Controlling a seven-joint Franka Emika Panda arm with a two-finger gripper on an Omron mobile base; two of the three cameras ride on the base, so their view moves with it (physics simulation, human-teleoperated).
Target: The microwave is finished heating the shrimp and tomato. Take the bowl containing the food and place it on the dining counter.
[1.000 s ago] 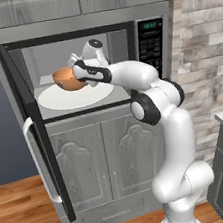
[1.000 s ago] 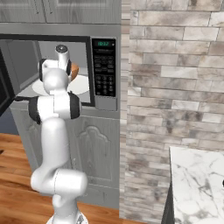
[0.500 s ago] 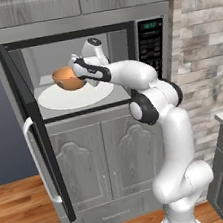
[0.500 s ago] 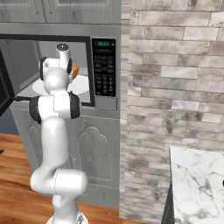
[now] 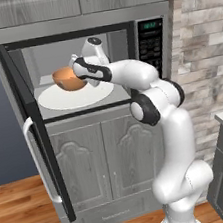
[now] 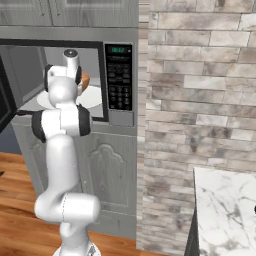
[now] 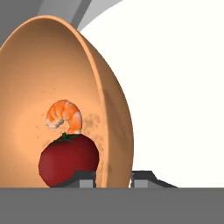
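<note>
While inside the microwave [image 5: 148,42], bowl [image 7: 65,100] rim between the clamped pincer [image 7: 113,177] tips.

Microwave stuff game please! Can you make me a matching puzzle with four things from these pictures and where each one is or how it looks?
Things:
1. tomato
2. shrimp
3. bowl
4. microwave door

Clues:
A. swung wide open
B. its rim is pinched between the gripper's two fingertips
C. round, dark red, at the bottom of the bowl
D. curled, orange-pink, touching the tomato's green top

Pairs: 1-C, 2-D, 3-B, 4-A
</note>
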